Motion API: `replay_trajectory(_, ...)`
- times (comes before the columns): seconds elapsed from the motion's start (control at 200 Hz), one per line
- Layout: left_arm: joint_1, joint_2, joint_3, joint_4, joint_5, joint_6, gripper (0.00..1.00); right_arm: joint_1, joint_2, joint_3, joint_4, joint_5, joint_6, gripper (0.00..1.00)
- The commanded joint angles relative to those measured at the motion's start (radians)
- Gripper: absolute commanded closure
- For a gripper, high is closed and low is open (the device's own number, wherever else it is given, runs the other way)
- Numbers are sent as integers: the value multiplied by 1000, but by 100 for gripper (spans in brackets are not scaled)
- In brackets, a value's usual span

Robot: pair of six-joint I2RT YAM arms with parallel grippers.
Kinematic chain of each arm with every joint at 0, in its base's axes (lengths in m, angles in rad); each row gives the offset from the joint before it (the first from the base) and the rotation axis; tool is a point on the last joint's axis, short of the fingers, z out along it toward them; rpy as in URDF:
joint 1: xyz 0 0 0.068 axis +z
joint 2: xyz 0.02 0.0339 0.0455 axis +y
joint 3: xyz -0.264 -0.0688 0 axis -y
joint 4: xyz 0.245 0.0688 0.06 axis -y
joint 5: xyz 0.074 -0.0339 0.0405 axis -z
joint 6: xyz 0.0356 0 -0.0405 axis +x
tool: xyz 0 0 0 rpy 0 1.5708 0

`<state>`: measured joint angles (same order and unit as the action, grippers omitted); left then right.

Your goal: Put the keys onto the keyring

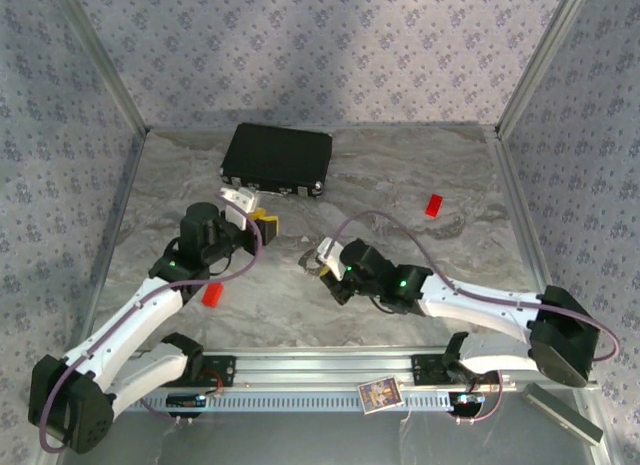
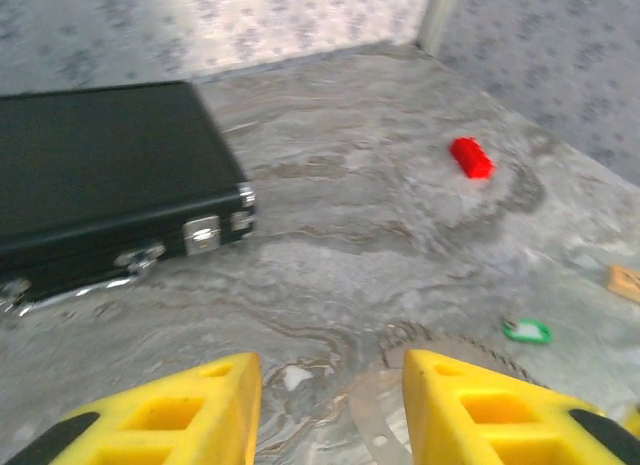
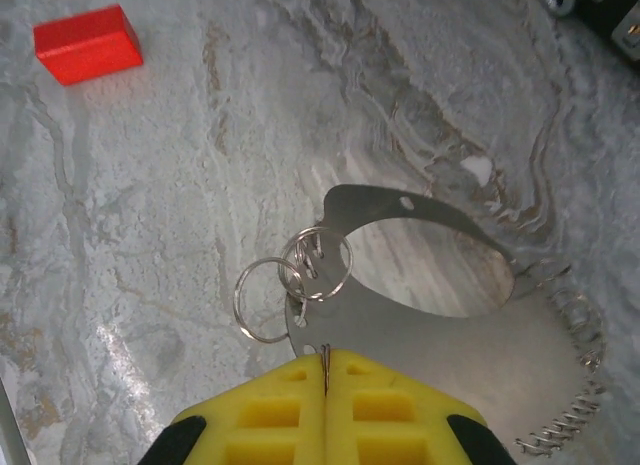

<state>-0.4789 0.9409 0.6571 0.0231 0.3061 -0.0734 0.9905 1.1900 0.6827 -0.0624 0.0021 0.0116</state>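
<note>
Top view: right gripper [image 1: 325, 260] at keyring [image 1: 308, 255], in front of black case [image 1: 277, 160]; left gripper [image 1: 265, 223] nearer case; keyring detail too small.
Left wrist: fingers [image 2: 480, 405] spread, empty; green key [image 2: 527, 331] loose right of case, unthreaded.
Right wrist: fingers [image 3: 390, 395] pressed together, pinching keyring band; small rings [image 3: 300, 275] on it, no key yet; band partly hidden beneath.

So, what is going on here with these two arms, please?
The right pincer is shut on the edge of the flat metal keyring, which has two small rings at that edge. The left pincer is open and hovers well above the table, close to the same keyring. A green key tag lies loose on the table nearby, not yet on the keyring. The black case and a red block lie apart from both pincers.
</note>
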Motion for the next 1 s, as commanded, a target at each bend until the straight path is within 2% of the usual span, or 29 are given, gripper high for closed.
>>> replay_trajectory(0.0, -6, 32, 81, -23, 226, 235, 62, -87, -86, -32, 76, -220, -115, 100)
replay_trajectory(0.085, -4, 90, 122, -22, 370, 294, 62, -141, -130, -80, 136, -314, -145, 100)
replay_trajectory(0.17, -4, 178, 175, -5, 454, 307, 63, -160, -163, -103, 165, -355, -193, 100)
replay_trajectory(0.34, -12, 353, 294, -16, 608, 332, 76, -192, -188, -94, 136, -397, -243, 100)
replay_trajectory(0.39, -26, 382, 310, -48, 631, 379, 78, -203, -192, -96, 135, -409, -243, 100)
replay_trajectory(0.43, -40, 398, 313, -85, 653, 451, 84, -210, -196, -101, 136, -416, -245, 100)
replay_trajectory(0.49, -64, 407, 301, -123, 668, 541, 85, -218, -200, -107, 137, -424, -248, 100)
replay_trajectory(0.56, -84, 406, 270, -115, 677, 585, 85, -226, -204, -109, 138, -439, -251, 100)
replay_trajectory(0.755, -121, 401, 180, 3, 653, 587, 82, -236, -207, -105, 117, -478, -264, 100)
replay_trajectory(0.994, -151, 385, 147, -53, 645, 637, 77, -236, -221, -101, 98, -454, -266, 100)
